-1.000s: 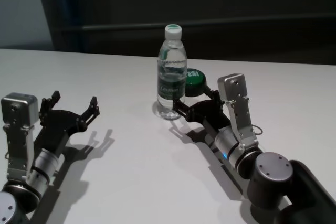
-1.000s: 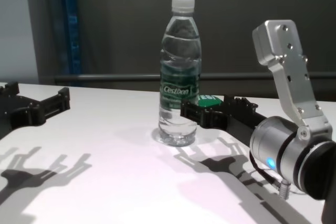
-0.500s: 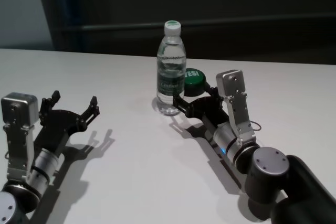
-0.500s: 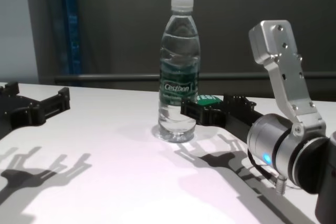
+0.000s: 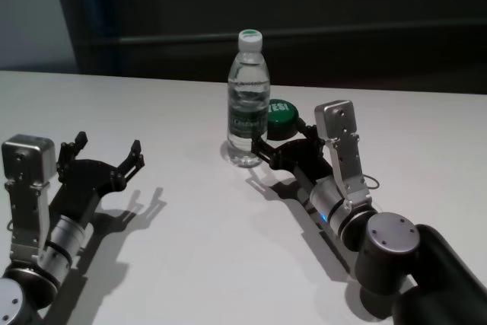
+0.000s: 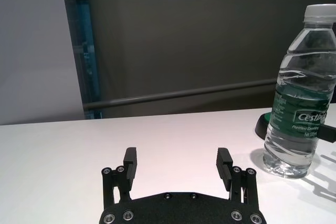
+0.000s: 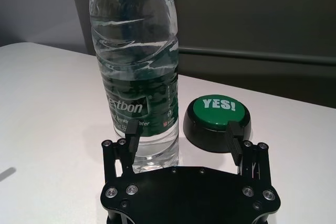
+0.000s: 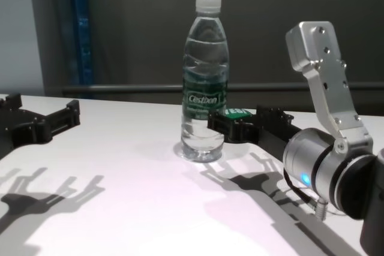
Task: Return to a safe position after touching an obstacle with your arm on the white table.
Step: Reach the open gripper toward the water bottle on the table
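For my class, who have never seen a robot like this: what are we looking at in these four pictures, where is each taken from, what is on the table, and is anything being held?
This is a robot with two arms, each ending in a two-fingered black gripper. One picture looks down from its head, one looks forward from its chest, and one comes from a camera on each wrist.

On the white table stand a clear water bottle with a white cap and green label, and beside it a low black button with a green top reading "YES!".

The right gripper is open and low over the table. One finger is right against the bottle's base; the other sits in front of the button. It is not gripping either.

The left gripper is open too, off to the left side of the table, holding nothing.
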